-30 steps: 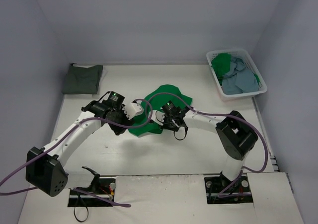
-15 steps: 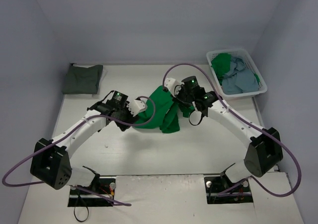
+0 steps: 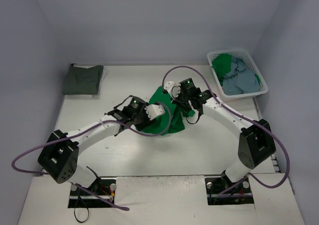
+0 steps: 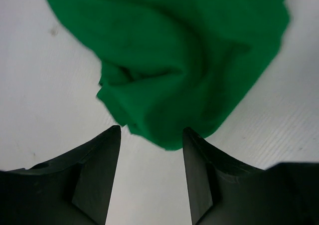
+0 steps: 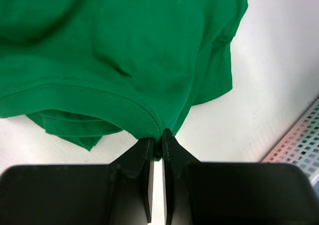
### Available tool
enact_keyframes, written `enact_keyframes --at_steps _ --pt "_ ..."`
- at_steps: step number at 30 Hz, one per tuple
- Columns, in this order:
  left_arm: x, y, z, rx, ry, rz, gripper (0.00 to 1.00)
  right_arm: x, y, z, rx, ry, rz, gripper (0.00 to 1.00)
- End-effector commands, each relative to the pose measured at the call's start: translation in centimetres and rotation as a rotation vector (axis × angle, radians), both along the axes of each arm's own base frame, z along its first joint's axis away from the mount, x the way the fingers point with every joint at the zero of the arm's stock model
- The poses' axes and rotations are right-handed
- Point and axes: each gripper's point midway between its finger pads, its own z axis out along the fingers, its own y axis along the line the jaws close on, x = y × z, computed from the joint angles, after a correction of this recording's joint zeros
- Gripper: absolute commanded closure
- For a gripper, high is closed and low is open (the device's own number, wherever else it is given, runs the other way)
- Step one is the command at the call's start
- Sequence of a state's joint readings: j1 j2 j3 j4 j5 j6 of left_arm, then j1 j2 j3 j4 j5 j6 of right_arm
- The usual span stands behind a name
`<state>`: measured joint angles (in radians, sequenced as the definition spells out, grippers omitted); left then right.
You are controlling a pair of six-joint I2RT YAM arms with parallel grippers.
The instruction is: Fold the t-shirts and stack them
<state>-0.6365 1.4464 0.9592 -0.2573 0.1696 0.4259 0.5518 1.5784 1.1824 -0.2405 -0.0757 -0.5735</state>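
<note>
A bright green t-shirt [image 3: 168,121] lies bunched at mid-table. My right gripper [image 3: 175,99] is over its far edge, shut on the stitched hem [image 5: 124,105]; in the right wrist view the right gripper [image 5: 157,135] pinches that hem between closed fingertips. My left gripper [image 3: 164,114] sits at the shirt's near left side. In the left wrist view the left gripper [image 4: 151,130] stands open, a rumpled lobe of the green t-shirt [image 4: 169,70] reaching just to its fingertips, ungripped. A folded dark grey-olive t-shirt [image 3: 82,79] rests at the back left.
A white plastic basket [image 3: 247,52] stands at the back right, holding a light blue t-shirt [image 3: 241,80] and another green cloth [image 3: 222,63]. Its mesh wall [image 5: 299,145] shows in the right wrist view. Purple cables loop over both arms.
My right gripper carried the shirt's hem from mid-table toward the back, bunching the shirt. My left gripper moved right along the table to the shirt's near side.
</note>
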Motion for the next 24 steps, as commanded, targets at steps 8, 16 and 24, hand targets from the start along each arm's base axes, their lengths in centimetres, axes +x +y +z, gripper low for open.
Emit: enact_keyframes --at_steps 8,16,24 --pt "-0.9 -6.3 0.4 0.037 -0.181 -0.143 0.53 6.9 -2.9 3.1 0.099 -0.083 -0.259 1.00" --pt "0.6 -6.8 -0.7 0.063 -0.211 -0.121 0.53 8.1 -3.0 1.9 0.138 -0.042 -0.298 1.00" --pt "0.3 -8.7 -0.7 0.041 -0.209 -0.135 0.54 8.4 -3.1 1.3 0.137 -0.031 -0.308 1.00"
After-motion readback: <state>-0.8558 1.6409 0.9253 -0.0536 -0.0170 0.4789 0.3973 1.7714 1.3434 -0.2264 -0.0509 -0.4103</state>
